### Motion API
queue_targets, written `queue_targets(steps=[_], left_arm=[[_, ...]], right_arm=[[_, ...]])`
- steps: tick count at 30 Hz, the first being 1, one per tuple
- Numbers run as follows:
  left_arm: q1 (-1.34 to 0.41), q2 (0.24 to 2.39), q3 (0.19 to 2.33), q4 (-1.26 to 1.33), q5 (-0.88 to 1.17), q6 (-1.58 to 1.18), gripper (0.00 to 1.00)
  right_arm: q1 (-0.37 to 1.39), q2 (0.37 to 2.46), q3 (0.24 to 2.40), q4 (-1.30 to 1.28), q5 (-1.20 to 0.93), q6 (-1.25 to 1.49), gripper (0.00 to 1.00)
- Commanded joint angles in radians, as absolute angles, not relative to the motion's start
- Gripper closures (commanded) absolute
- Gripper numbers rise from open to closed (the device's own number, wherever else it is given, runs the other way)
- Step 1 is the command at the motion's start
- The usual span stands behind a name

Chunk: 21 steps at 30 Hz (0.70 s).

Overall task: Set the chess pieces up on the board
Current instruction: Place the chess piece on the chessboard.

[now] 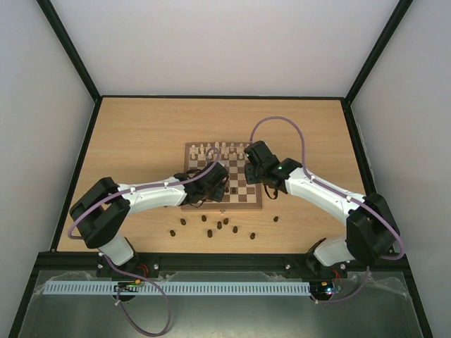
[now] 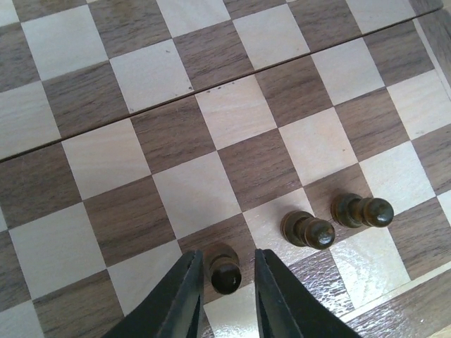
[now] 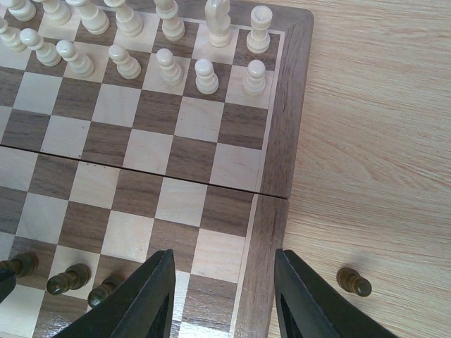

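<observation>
The board (image 1: 239, 198) lies mid-table, with cream-white pieces (image 1: 218, 149) on its far rows. My left gripper (image 1: 215, 186) is low over the board's near rows. In the left wrist view it (image 2: 227, 262) is open, its fingers straddling a dark pawn (image 2: 226, 279) that stands on a dark square, with a gap on each side. Two more dark pawns (image 2: 309, 230) stand to its right. My right gripper (image 3: 224, 262) is open wide and empty above the board's right border (image 3: 271, 232). Several loose dark pieces (image 1: 219, 226) lie on the table in front of the board.
One dark pawn (image 3: 353, 282) stands on the table just right of the board, also seen from above (image 1: 275, 218). Cream-white pieces (image 3: 127, 42) fill the far two rows. Black frame rails edge the table (image 1: 141, 134).
</observation>
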<state>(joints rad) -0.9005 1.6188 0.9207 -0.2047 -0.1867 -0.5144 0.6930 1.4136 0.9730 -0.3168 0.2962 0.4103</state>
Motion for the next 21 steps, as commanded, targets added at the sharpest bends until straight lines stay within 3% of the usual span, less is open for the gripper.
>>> queue_targets(steps=[1, 6, 9, 17, 21], left_arm=[[-0.907, 1.626, 0.945, -0.216, -0.183, -0.511, 0.75], [-0.906, 1.601, 0.943, -0.228, -0.215, -0.511, 0.72], [-0.9, 1.544, 0.923, -0.228, -0.25, -0.512, 0.63], [-0.834, 1.338, 0.832, -0.223, -0.348, -0.556, 0.14], [-0.801, 1.258, 0.791, -0.213, -0.369, -0.585, 0.01]], right_arm=[[0.687, 1.397, 0.964, -0.356, 0.297, 0.418, 0.61], [0.686, 1.399, 0.964, -0.36, 0.312, 0.421, 0.6], [0.672, 1.411, 0.966, -0.38, 0.328, 0.43, 0.59], [0.586, 1.493, 0.968, -0.416, 0.305, 0.445, 0.55], [0.559, 1.557, 0.983, -0.44, 0.3, 0.446, 0.54]])
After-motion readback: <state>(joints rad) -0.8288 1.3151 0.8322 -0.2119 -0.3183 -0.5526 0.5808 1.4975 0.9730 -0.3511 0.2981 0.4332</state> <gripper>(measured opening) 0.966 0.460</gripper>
